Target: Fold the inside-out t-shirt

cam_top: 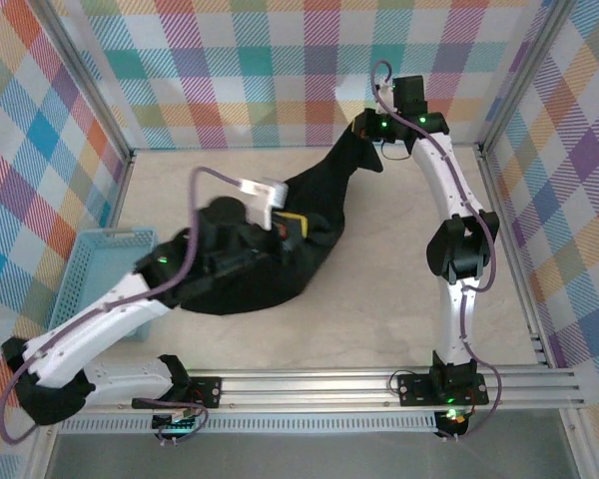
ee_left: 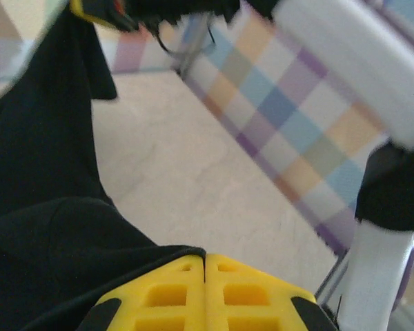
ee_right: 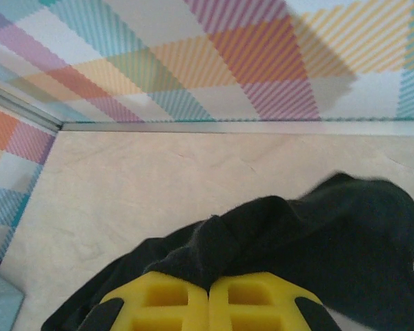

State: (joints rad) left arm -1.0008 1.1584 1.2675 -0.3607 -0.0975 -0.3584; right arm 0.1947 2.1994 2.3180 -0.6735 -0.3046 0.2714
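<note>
The inside-out t-shirt (cam_top: 321, 200) is held up over the table (cam_top: 379, 309) between the grippers just right of the blue basket (cam_top: 98, 267), a black cloth drawn out into a band running away from the basket toward the back wall. The left gripper (cam_top: 292, 225), right of the basket over the cloth, is clenched, its yellow pads (ee_left: 172, 289) together with the fabric edge at their tips. The right gripper (cam_top: 364, 135), well right of the basket at the band's far end, is clamped on a bunched fold (ee_right: 262, 234).
</note>
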